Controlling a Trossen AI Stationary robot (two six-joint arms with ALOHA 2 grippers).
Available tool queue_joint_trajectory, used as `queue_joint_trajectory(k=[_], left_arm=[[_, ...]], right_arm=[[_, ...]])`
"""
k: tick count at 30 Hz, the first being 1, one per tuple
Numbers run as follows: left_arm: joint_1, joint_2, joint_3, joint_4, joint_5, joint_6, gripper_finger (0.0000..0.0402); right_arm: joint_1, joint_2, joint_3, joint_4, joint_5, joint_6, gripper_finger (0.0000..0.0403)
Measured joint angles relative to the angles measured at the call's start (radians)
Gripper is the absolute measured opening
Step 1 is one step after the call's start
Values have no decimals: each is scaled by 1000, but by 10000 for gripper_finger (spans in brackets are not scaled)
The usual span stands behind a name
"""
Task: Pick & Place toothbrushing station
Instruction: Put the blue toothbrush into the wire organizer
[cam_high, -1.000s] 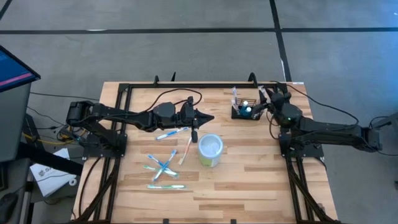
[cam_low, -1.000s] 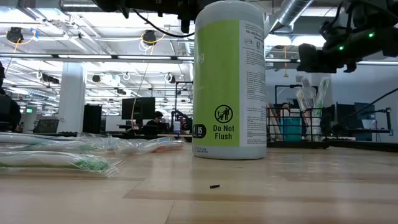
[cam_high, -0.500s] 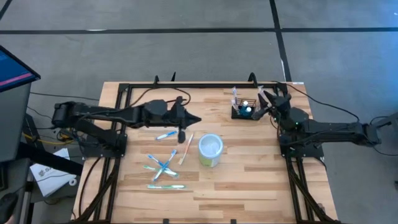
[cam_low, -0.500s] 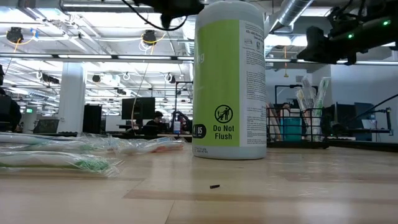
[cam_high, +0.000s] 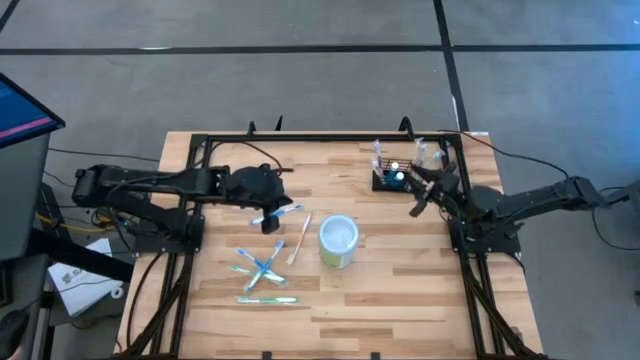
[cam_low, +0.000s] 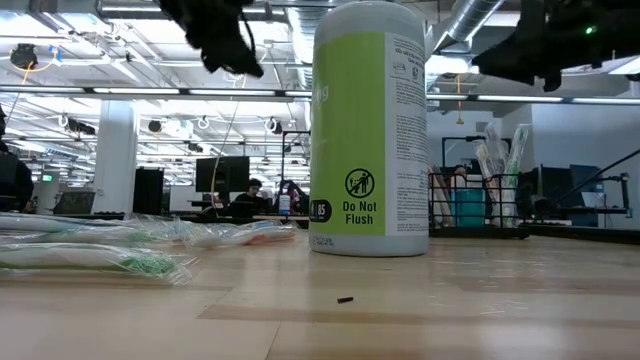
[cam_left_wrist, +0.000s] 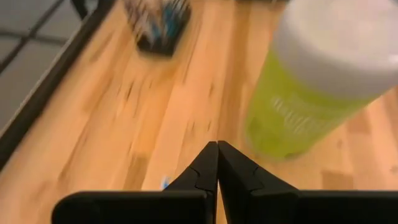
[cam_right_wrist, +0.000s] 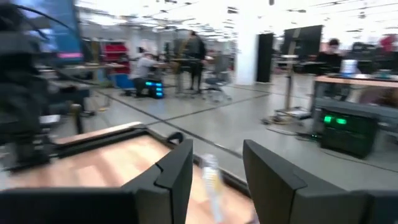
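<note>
1. A wooden table (cam_high: 400, 290) with a black frame is seen from above, standing on a grey floor; a large workshop is visible behind it in the low view.
2. The toothbrushing station (cam_high: 394, 178), a black mesh basket holding upright brushes, is found right of centre in the upper part of the table, and right of the cup in the low view (cam_low: 478, 205).
3. A white-and-green cup (cam_high: 338, 241) is placed at the table's centre, with wrapped toothbrushes (cam_high: 262, 268) scattered to its lower left.
4. The left gripper (cam_high: 270, 223) is held left of the cup, fingers (cam_left_wrist: 205, 174) pressed together and holding nothing.
5. The right gripper (cam_high: 417, 205) is raised just right of the station, fingers (cam_right_wrist: 177, 171) spread apart, nothing held.
</note>
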Motion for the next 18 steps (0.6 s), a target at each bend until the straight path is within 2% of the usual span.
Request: queue_joint_trajectory(k=[4,9,18], left_arm=[[0,25,-2,-79,-54,-31,0],[26,30,-91,-87,-80,-58,10],[84,30,-256,-71,-82,-180,70]], right_arm=[[82,0,0,3,0,0,131],[178,0,0,7,0,8,131],[269,0,0,7,0,11,131]])
